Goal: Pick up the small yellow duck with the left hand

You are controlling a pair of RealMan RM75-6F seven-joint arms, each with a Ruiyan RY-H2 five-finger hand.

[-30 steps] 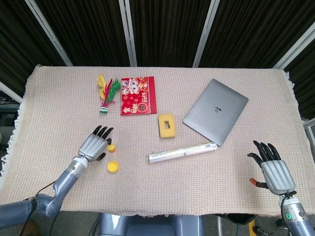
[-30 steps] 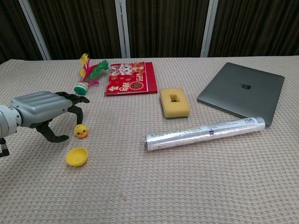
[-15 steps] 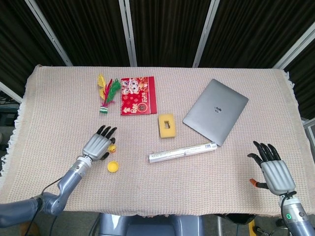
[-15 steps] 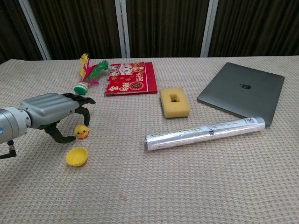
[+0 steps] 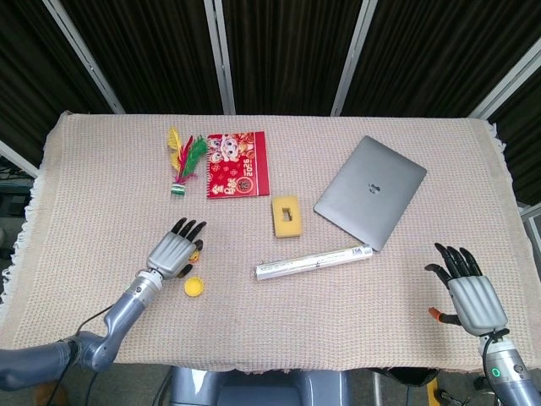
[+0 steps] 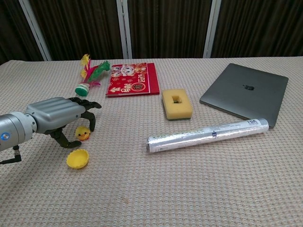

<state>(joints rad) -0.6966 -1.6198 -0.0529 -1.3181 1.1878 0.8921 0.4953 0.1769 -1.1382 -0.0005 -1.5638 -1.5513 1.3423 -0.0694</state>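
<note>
Arching over small yellow duck (image 6: pixel 83 134): left robot hand (image 6: pixel 61 116), fingers spread, nothing gripped | duck: round, orange-beaked, upright | right robot hand (image 5: pixel 470 292) open, near-right.

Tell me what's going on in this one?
The robot's left hand is arched over the small yellow duck on the cloth-covered table, fingers curled around it but not visibly gripping; the duck sits on the cloth. A yellow cap lies just in front of it. The right hand rests open at the table's near right edge, holding nothing.
</note>
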